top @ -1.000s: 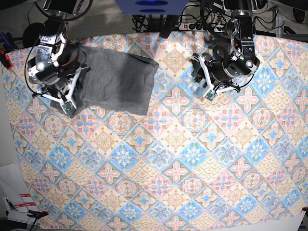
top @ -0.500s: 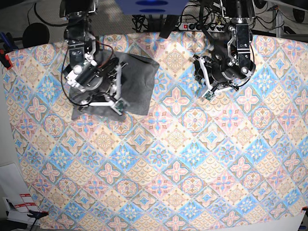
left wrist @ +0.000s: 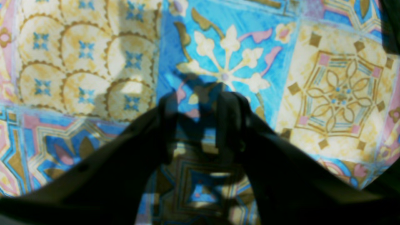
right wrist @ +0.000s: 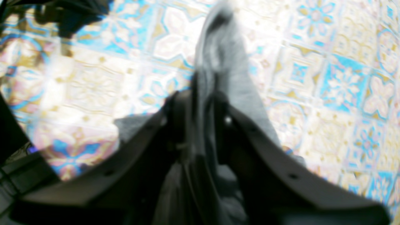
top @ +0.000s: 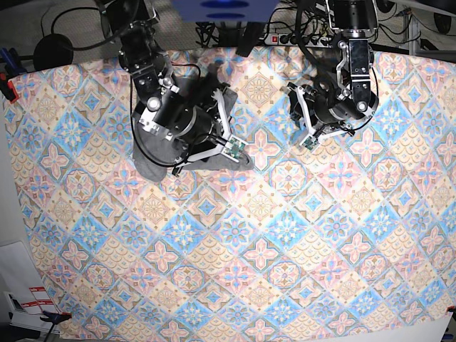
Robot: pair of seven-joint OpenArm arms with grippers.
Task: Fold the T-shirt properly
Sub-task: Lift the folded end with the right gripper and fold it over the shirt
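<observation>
closest to our right wrist camera, the right end effector [right wrist: 195,106] has a ridge of the grey t-shirt [right wrist: 218,62] between its fingers, gripping it, we judge, to carry that edge across as a fold. from above, the t-shirt [top: 153,162] sits bunched under that arm at the far left of the tile-patterned cloth [top: 285,249] covering the table. farther off, our left end effector [left wrist: 195,125] rests partly open on bare cloth, holding nothing, seemingly waiting.

most of t-shirt [top: 153,162] hidden under right arm [top: 171,114]; wrist views blurred
</observation>
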